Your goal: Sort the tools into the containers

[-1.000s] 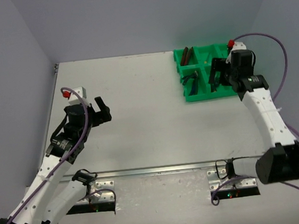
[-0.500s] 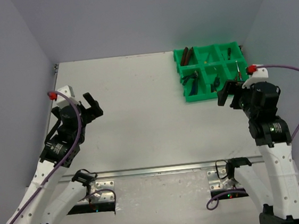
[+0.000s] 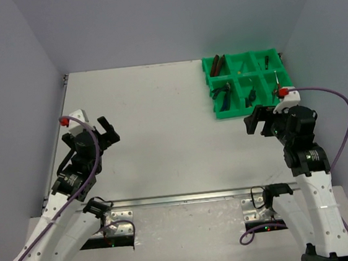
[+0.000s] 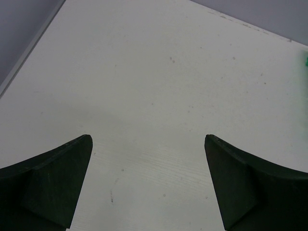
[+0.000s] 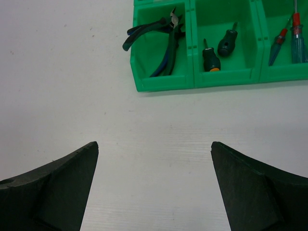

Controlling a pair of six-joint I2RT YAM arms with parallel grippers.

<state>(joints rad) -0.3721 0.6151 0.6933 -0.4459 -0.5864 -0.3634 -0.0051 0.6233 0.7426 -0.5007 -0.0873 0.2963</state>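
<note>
The green tray (image 3: 234, 113) stands at the far right of the table, with tools in its compartments. Red-black pliers (image 3: 216, 65) lie in the far-left cell and blue-handled pliers (image 3: 223, 94) in the near-left cell. The right wrist view shows the tray's front wall (image 5: 221, 77), the blue-handled pliers (image 5: 163, 38), two stubby black screwdrivers (image 5: 211, 60) and red and blue screwdrivers (image 5: 293, 38). My right gripper (image 3: 255, 122) (image 5: 154, 147) is open and empty, just in front of the tray. My left gripper (image 3: 107, 131) (image 4: 148, 139) is open and empty over bare table at the left.
Grey walls close in the table on the left, back and right. A metal rail (image 3: 181, 198) runs along the near edge between the arm bases. No loose tools show on the white table top (image 3: 160, 119).
My right gripper has drawn back from over the tray to the table just in front of it. My left gripper has moved left.
</note>
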